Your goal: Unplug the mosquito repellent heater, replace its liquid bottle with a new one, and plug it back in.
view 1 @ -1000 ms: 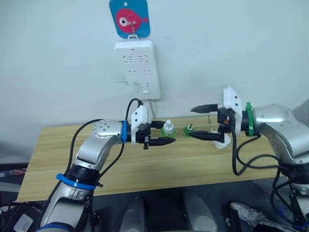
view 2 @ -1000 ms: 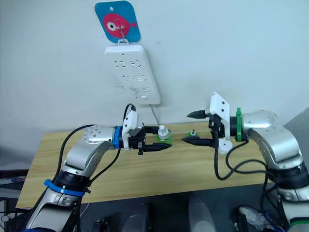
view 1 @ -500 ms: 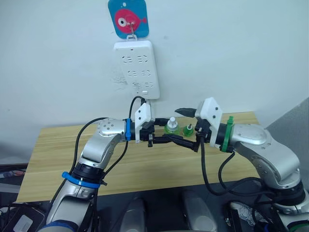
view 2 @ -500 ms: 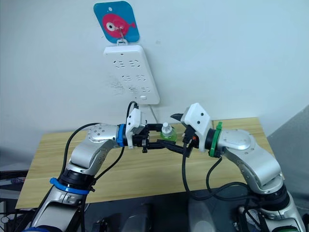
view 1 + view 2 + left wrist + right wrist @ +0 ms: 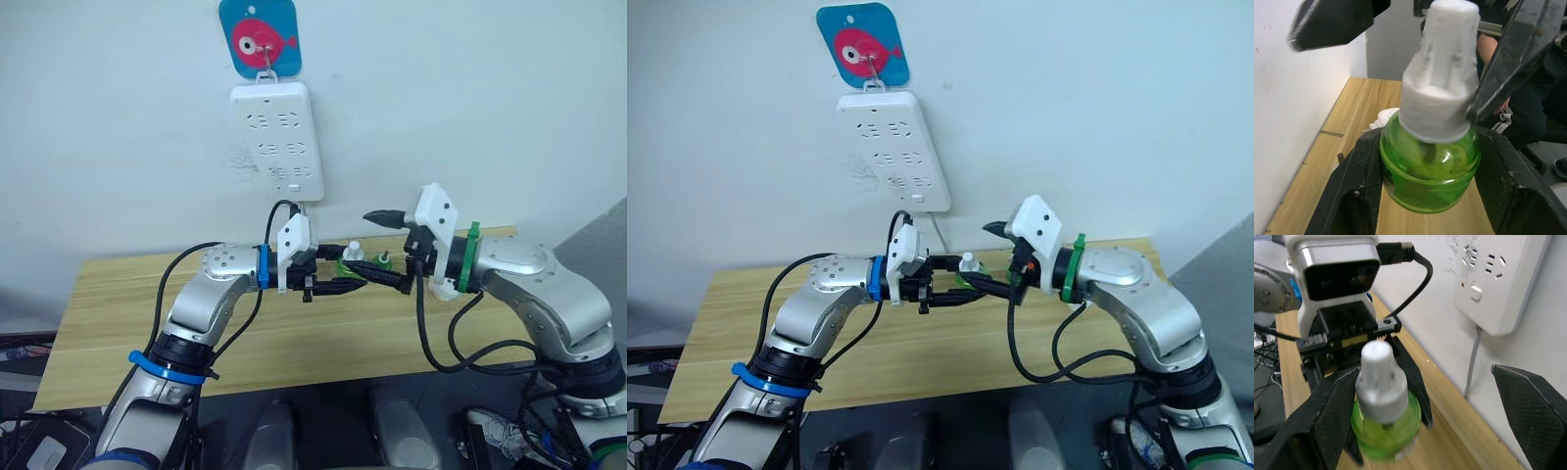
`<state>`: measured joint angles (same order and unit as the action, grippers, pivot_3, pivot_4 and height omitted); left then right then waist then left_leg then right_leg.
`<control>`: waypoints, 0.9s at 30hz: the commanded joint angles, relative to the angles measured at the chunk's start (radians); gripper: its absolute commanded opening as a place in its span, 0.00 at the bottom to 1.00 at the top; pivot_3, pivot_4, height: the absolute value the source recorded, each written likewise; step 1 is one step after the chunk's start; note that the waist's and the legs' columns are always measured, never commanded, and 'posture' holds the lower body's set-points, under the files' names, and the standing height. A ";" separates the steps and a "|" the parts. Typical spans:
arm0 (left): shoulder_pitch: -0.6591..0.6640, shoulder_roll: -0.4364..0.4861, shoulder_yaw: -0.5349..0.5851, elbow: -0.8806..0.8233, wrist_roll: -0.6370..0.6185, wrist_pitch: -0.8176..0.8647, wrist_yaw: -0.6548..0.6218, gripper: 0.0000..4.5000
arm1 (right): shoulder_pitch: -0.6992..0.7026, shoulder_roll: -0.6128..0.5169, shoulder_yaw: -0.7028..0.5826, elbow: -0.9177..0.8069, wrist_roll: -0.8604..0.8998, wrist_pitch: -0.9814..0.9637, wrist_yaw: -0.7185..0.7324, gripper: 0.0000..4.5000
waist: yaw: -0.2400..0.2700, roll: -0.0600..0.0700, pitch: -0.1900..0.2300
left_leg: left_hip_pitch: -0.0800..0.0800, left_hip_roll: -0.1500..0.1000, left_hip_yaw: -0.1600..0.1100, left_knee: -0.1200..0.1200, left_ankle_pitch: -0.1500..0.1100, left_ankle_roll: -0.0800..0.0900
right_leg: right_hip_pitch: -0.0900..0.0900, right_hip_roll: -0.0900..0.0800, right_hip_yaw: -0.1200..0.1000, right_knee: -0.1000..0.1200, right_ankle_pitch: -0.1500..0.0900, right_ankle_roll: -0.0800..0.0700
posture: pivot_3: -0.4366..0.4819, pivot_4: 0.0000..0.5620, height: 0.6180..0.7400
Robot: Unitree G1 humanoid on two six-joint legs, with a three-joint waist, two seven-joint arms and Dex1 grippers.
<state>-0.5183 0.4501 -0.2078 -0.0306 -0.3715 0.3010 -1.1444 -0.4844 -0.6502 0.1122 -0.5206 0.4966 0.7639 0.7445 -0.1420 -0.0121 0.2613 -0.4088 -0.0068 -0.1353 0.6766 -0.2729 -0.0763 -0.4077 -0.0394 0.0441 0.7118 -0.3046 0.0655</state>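
The upright green bottle [image 5: 1430, 166] is pinched by the left fingers [image 5: 1359, 196], its white cap [image 5: 1378, 377] seemingly flanked by the spread right fingers [image 5: 1327, 416]

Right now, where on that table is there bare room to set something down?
The table's left half is bare, as is its front strip below the arms. It's crowded mid-back, where the left hand grips the green bottle and the right hand closes in.

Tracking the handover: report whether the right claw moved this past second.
Yes. The right claw shifted toward the robot's left, nearer the wall power strip, up to the green bottle.
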 commanded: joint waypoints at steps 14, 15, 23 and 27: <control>0.002 0.011 -0.006 -0.056 -0.002 -0.016 -0.015 0.50 | -0.045 0.074 0.050 -0.054 0.017 0.042 -0.073 1.00 | -0.008 0.001 -0.006 | 0.000 0.000 0.000 0.000 0.000 0.000 | 0.000 0.001 0.000 0.001 0.000 0.000 | 0.26 0.31 0.95; 0.003 0.010 -0.008 -0.057 -0.002 -0.015 -0.014 0.50 | -0.053 0.083 0.058 -0.043 0.007 0.037 -0.077 1.00 | -0.006 0.002 -0.007 | 0.000 0.000 0.000 0.000 0.000 -0.001 | 0.000 0.000 0.000 0.000 0.000 0.000 | 0.26 0.31 0.95; 0.020 0.009 -0.015 -0.088 -0.006 -0.006 0.000 0.50 | -0.064 0.058 0.012 -0.001 -0.001 0.028 -0.052 1.00 | -0.003 0.002 -0.013 | 0.000 0.000 0.000 0.000 0.000 -0.001 | 0.000 0.000 0.000 0.000 0.000 0.000 | 0.28 0.31 0.95; 0.026 0.018 -0.010 -0.085 -0.008 -0.008 0.000 0.50 | -0.025 -0.054 -0.047 -0.035 0.060 0.060 0.032 1.00 | 0.002 0.002 -0.014 | 0.000 0.000 0.000 0.000 -0.001 0.002 | 0.000 0.000 0.000 0.000 0.000 0.000 | 0.28 0.31 0.95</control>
<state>-0.4968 0.4633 -0.2289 -0.0722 -0.3694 0.3008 -1.1362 -0.5139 -0.6794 0.1283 -0.5294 0.5398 0.8182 0.7583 -0.1404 -0.0099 0.2476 -0.4088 -0.0073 -0.1349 0.6765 -0.2743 -0.0739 -0.4077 -0.0397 0.0445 0.7116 -0.3046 0.0655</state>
